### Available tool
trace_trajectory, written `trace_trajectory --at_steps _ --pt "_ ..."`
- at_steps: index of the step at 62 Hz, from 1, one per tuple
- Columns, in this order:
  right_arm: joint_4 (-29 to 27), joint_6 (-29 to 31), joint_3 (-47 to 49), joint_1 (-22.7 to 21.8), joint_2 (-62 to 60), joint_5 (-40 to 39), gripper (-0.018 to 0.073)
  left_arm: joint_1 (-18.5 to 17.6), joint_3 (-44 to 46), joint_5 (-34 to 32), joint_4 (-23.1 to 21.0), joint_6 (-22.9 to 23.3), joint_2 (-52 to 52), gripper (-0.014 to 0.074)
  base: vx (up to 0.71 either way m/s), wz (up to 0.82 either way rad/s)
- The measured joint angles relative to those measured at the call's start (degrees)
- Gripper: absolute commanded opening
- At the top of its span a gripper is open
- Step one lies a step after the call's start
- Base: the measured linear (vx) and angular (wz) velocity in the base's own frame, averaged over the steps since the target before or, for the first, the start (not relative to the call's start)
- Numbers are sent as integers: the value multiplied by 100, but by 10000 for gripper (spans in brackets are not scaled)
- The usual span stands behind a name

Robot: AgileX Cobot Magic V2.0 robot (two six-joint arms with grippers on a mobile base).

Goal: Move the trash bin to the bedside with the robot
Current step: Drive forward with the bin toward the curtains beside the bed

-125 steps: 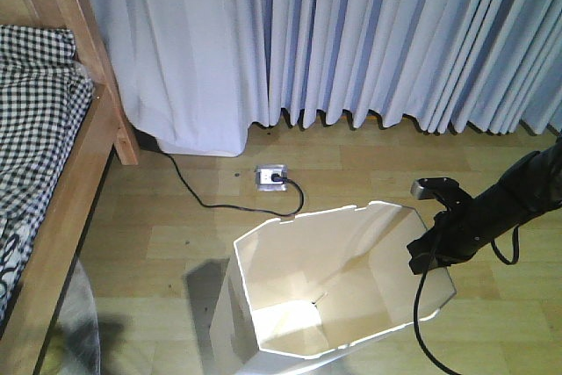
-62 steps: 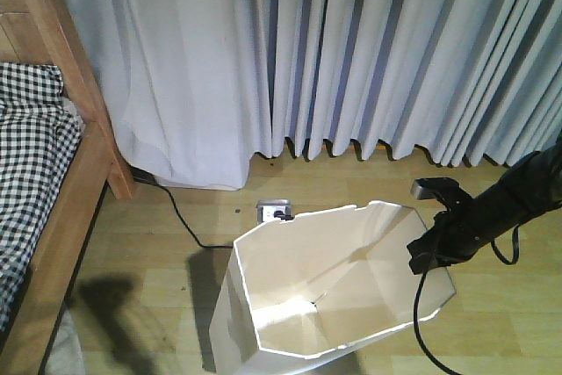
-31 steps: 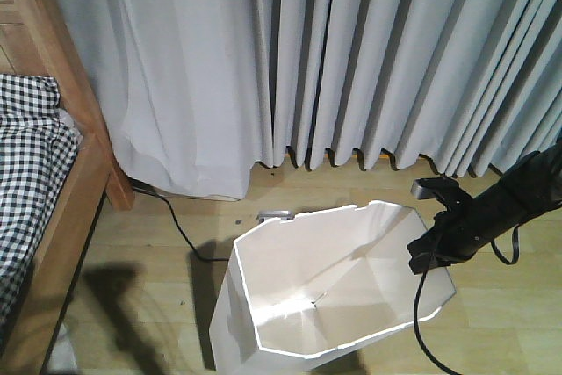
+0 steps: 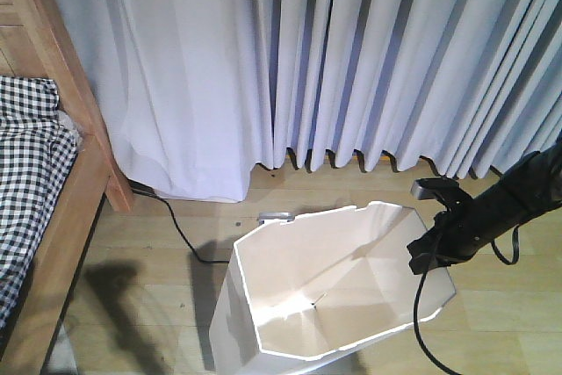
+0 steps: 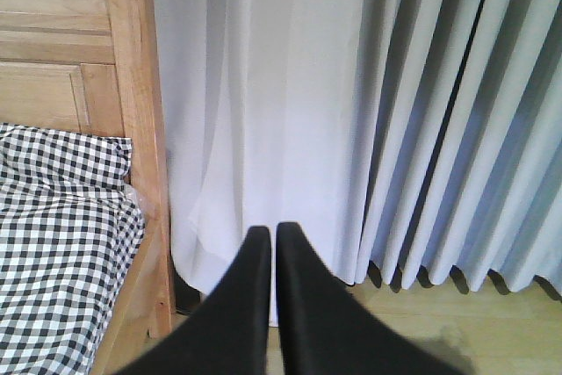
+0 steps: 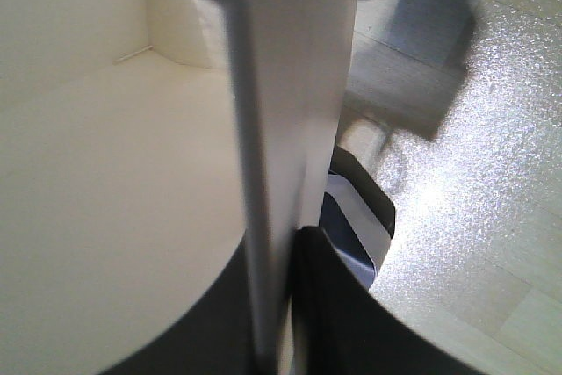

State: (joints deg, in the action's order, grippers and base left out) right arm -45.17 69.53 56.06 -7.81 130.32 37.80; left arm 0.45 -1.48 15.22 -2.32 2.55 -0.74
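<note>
The step in hand looks like carrying: the right hand (image 4: 430,254) is clamped on the right rim of the trash bin (image 4: 294,261), one finger inside the wall and one outside; the bin is near and in the middle, well apart from the bed (image 4: 66,208) at the left; the left hand (image 5: 266,248) has its fingers together, holding nothing; next, I think, the bin must go left to the bed side, grip kept tight so the thin wall does not slip; I count one bin, one bed, two hands, one black cable (image 4: 180,233) on the floor (image 4: 509,305), one curtain (image 4: 351,59).
</note>
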Motion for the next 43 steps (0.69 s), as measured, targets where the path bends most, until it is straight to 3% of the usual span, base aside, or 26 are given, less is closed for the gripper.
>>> trace_trajectory --at_steps 43 --pt "0 0 0 0 0 0 -5 0 0 0 0 0 0 -6 0 0"
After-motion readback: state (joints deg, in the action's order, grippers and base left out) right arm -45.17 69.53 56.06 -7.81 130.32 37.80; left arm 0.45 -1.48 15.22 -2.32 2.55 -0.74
